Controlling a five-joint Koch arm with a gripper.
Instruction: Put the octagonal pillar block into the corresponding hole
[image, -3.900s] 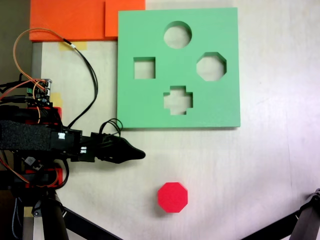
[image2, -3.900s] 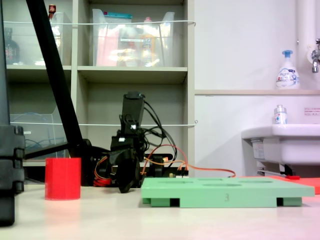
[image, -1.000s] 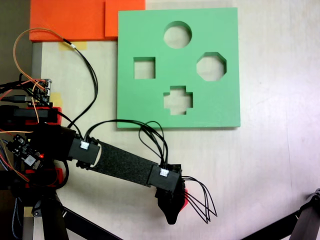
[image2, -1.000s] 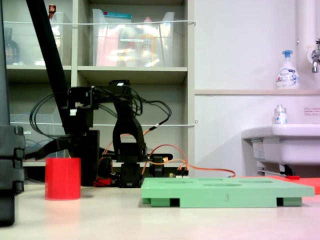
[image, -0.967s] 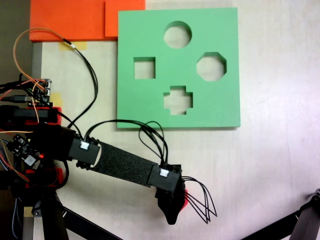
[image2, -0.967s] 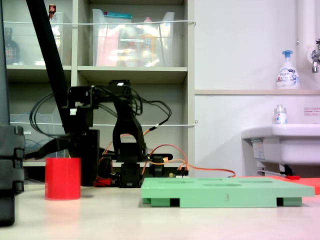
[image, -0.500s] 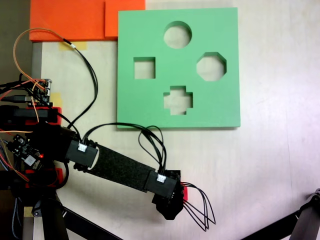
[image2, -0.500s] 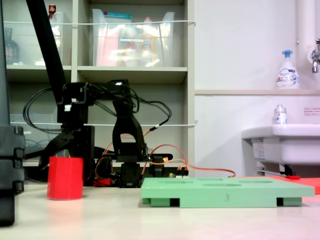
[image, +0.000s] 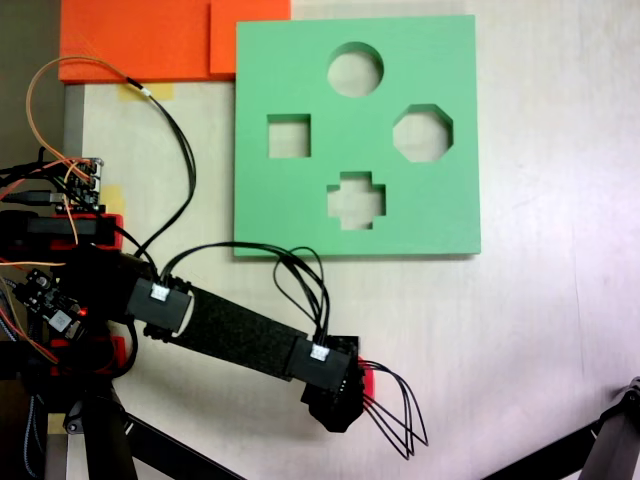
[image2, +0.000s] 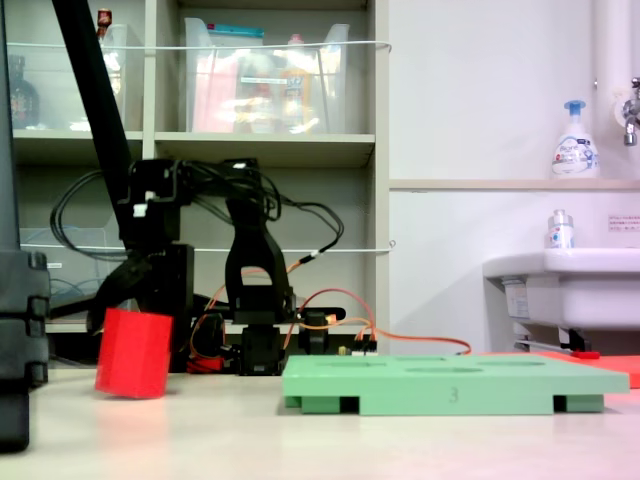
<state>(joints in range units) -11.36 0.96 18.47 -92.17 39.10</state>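
Nearest in a fixed view, the octagonal pillar block (image2: 133, 353) is seen tilted, one lower edge off the tabletop (image2: 300, 440), grasped by the gripper (image2: 135, 300) from above. From overhead, the block is mostly hidden under the gripper (image: 335, 400) at 6 o'clock of the green foam board (image: 300, 200). Farther off, the corresponding hole (image: 423, 133) sits at 3 o'clock on the board.

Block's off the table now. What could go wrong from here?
1. The octagonal pillar block hangs tilted in the gripper; it may reach the octagonal hole skewed and jam on the rim.
2. The side view shows the grip only near the block's top, so the block may slip in transit.
3. The round cutout sits close by; a small aiming error could land there.
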